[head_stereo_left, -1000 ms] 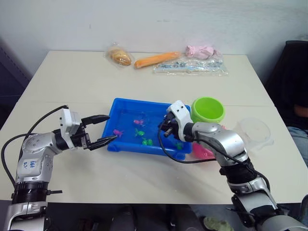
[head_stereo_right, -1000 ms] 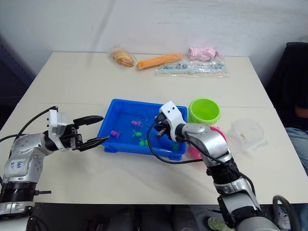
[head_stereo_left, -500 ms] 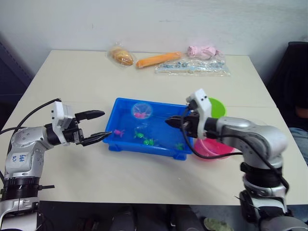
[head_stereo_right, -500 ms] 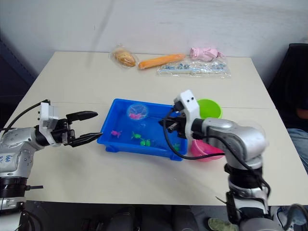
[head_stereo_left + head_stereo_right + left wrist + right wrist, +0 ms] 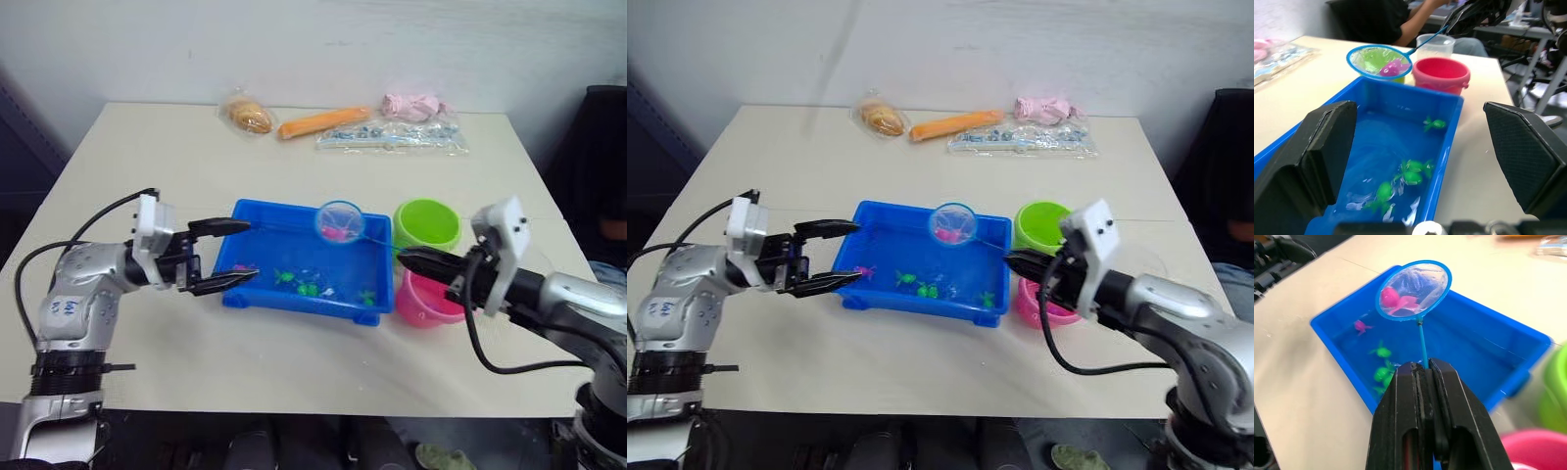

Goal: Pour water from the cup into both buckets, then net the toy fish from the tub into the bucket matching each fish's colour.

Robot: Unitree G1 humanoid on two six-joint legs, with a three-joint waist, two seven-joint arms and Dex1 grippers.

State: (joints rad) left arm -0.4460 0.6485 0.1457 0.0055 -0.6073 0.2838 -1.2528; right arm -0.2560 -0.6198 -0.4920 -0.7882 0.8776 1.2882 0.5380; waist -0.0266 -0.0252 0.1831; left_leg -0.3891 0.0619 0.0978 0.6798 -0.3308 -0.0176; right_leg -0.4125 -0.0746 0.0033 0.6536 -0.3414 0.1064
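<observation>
Tub [image 5: 257,217] on beige table [image 5: 147,176], white wall [image 5: 294,39]

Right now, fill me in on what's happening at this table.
The right gripper, shut on the thin handle of the small blue mesh net, holds it above the shallow blue plastic tub with one pink toy fish in the mesh. The left gripper is open at the tub's near-left corner. A second pink fish and several green fish remain in the water. The pink bucket and lime green bucket wait beside the tub.
</observation>
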